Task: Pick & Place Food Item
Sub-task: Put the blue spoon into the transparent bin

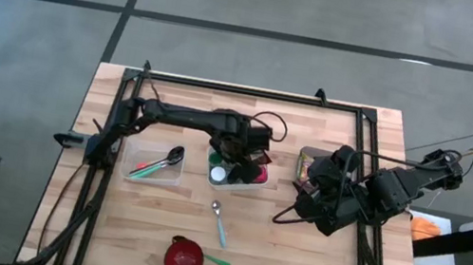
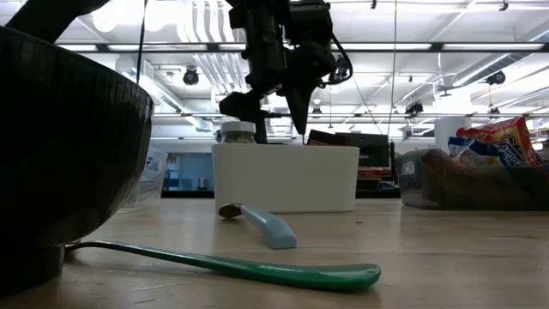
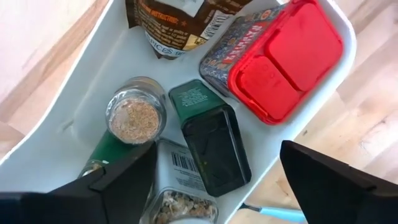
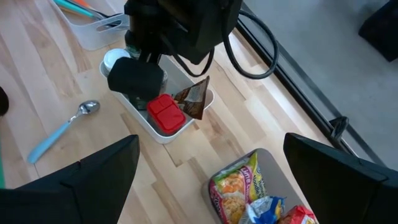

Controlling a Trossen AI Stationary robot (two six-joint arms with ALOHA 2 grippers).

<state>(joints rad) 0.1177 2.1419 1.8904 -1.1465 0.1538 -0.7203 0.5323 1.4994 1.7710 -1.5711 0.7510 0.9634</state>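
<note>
A white bin stands mid-table. In it lie a dark green tin, a red-lidded tin, a brown bag and two spice jars. My left gripper hangs open just above the bin, pointing down, with its fingers on either side of the green tin and clear of it. The tin rests flat on the bin's floor. My right gripper waits open, raised over the table's right side, near a clear container of snack packets.
A clear tray with spoons stands left of the bin. A blue-handled spoon lies in front of it. A red bowl and a green spoon sit near the front edge. Black frame rails run along the table's sides.
</note>
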